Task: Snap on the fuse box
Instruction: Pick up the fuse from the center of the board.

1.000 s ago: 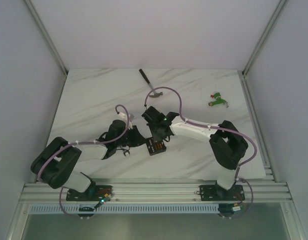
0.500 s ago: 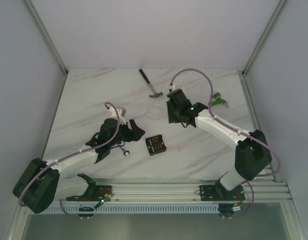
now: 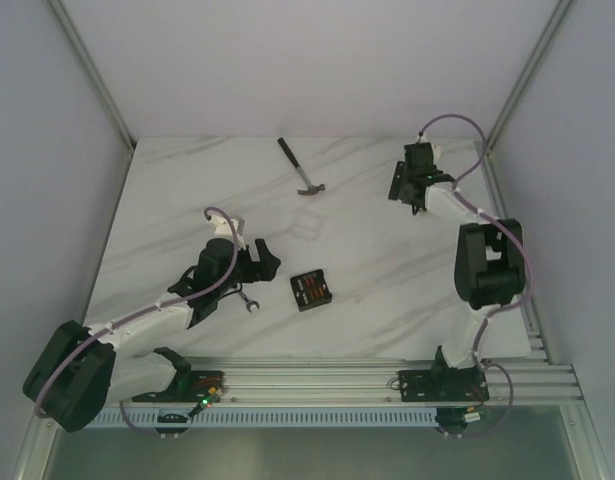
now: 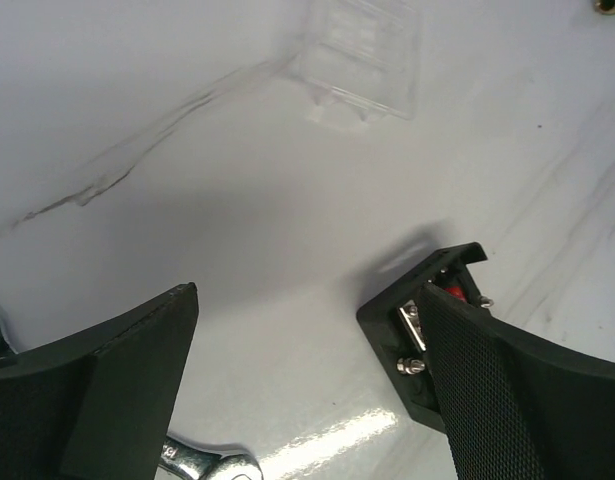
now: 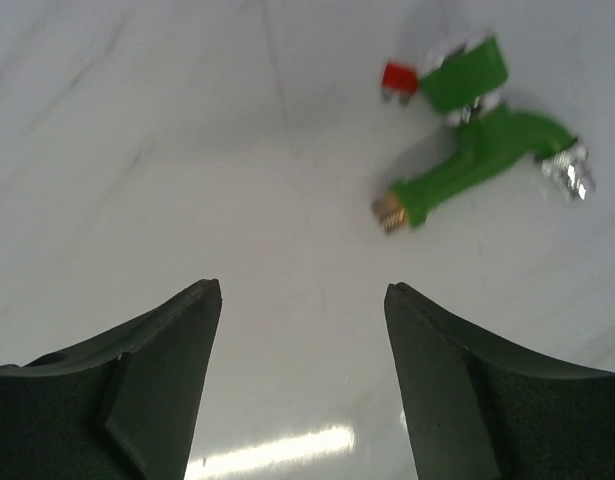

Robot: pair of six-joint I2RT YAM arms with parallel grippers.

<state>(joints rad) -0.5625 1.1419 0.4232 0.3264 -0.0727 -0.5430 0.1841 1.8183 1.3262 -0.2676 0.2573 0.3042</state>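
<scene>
The fuse box [image 3: 310,290] is a small black square with red and orange fuses showing, lying flat on the marble table near the front middle. In the left wrist view one corner of the fuse box [image 4: 412,330] shows beside the right finger, untouched. My left gripper [image 3: 269,257] hovers just left of it, open, with only bare table between its fingers [image 4: 309,300]. A clear plastic cover [image 4: 357,60] lies beyond it, faint in the top view [image 3: 305,228]. My right gripper [image 3: 401,190] is far off at the back right, open and empty [image 5: 302,290].
A steel wrench [image 3: 249,302] lies under the left gripper, its head showing by the left finger [image 4: 202,462]. A hammer [image 3: 300,170] rests at the back middle. A green connector piece [image 5: 477,150] with a small red fuse [image 5: 397,77] lies ahead of the right gripper.
Both grippers have opened and left the fuse box on the table. The right arm swung far to the back right; the left arm drew back a little to the left.
</scene>
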